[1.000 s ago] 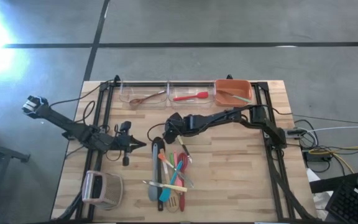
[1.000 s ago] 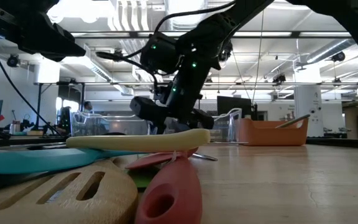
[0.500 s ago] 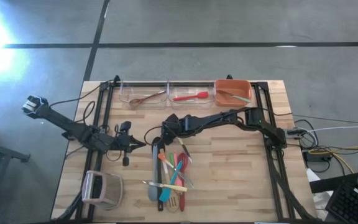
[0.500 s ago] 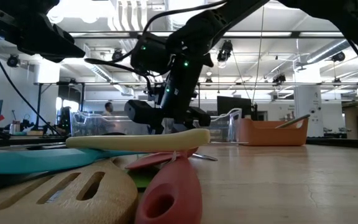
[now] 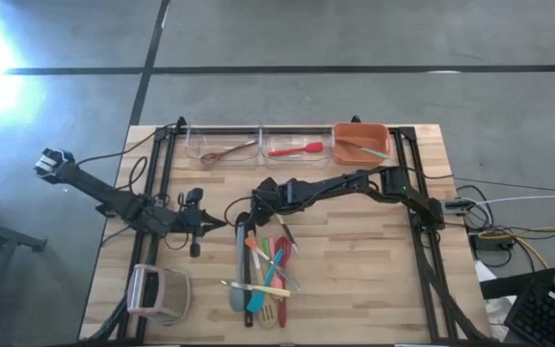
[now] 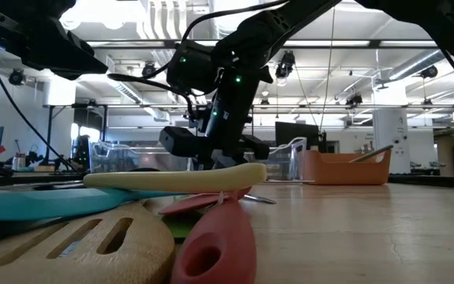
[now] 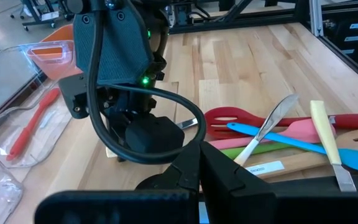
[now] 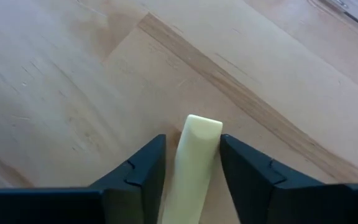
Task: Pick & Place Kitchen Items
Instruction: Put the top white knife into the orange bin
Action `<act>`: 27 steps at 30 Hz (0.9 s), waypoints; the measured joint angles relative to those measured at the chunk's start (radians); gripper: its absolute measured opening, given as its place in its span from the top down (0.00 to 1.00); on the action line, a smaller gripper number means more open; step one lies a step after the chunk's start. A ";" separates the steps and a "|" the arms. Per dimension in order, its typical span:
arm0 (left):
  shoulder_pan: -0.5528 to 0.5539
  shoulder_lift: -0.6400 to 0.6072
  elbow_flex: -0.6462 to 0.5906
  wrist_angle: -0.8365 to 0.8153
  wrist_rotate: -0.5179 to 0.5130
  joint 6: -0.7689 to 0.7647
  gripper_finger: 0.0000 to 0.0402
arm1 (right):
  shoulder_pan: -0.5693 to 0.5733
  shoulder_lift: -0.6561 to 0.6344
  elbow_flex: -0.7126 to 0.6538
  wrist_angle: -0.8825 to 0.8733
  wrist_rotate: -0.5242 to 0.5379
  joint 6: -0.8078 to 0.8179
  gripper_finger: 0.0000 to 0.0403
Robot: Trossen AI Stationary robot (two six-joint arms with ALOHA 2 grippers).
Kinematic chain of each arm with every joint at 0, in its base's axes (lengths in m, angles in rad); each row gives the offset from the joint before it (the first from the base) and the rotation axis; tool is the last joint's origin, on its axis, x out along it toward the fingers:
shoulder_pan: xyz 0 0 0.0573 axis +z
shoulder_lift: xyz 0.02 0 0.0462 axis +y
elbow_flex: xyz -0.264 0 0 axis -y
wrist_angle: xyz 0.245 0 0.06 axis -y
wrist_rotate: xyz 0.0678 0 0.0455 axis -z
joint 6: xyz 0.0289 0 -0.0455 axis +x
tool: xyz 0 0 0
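Kitchen items (image 5: 263,270) lie heaped on the tabletop (image 5: 355,280) near its front edge. Along the far edge, one clear bin (image 5: 210,145) holds a wooden spoon (image 5: 222,152), the next clear bin (image 5: 295,143) a red spatula (image 5: 293,149), and the orange bin (image 5: 361,141) a pale utensil, hard to identify. Right gripper (image 8: 190,163) straddles a cream handle (image 8: 192,162), jaws just off its sides. Left gripper (image 5: 222,224) waits beside the heap, jaws closed.

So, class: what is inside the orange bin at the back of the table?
In the high view, the orange bin holds one slim utensil lying across it. The floor under that utensil is covered, and its type is unclear.
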 joint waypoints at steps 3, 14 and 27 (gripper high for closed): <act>0.000 0.000 0.000 0.000 0.000 0.000 0.97 | -0.001 0.000 -0.001 -0.001 0.000 -0.003 0.74; 0.000 0.000 0.000 -0.001 0.000 0.000 0.97 | -0.003 -0.001 -0.001 -0.002 -0.015 -0.047 0.84; 0.000 0.000 0.000 -0.001 0.001 0.001 0.97 | -0.005 0.002 0.052 -0.059 -0.053 -0.103 0.84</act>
